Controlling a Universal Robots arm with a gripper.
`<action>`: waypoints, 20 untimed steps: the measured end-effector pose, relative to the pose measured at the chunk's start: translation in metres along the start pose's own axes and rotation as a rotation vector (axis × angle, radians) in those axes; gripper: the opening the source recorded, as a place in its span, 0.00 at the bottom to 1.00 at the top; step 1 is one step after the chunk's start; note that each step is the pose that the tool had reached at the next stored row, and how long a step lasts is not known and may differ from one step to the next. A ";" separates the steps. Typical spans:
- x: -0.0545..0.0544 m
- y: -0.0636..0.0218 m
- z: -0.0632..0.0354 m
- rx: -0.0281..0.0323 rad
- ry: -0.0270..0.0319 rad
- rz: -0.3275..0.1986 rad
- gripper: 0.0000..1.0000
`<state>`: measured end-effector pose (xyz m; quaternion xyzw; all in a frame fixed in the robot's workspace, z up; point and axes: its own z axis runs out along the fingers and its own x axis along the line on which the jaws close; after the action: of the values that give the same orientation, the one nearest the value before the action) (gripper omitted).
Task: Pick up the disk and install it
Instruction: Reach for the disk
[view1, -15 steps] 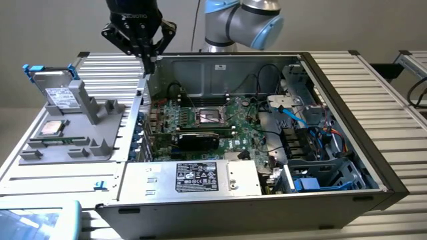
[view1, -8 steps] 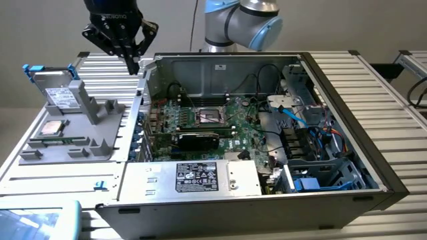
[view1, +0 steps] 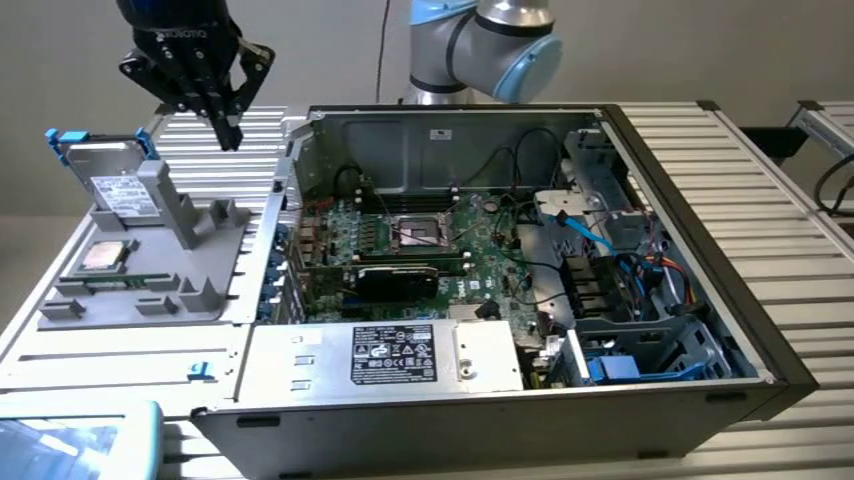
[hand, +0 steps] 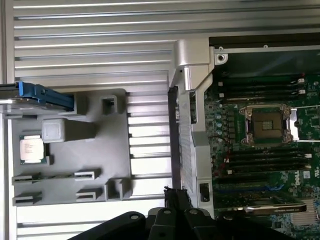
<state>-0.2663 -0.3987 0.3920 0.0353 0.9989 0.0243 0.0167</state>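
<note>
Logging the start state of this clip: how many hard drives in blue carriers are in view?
1. The disk stands on edge in the grey fixture at the exterior view's left, outside the computer case. The drive cage inside the case could hide others.

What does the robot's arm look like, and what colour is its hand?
The arm is made of fat, round, silver-grey parts with light blue caps on the joints. Its gripper is black and chunky, with small white lettering near the top that is too small to read.
</note>
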 end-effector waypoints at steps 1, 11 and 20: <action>0.005 -0.0004 -0.0001 0.0000 0.0000 0.000 0.11; 0.050 -0.0035 -0.0014 0.0001 0.0001 0.000 0.11; 0.076 0.0083 -0.0015 0.0029 -0.0008 0.000 0.11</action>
<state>-0.3419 -0.3851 0.3915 0.0352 0.9990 0.0228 0.0171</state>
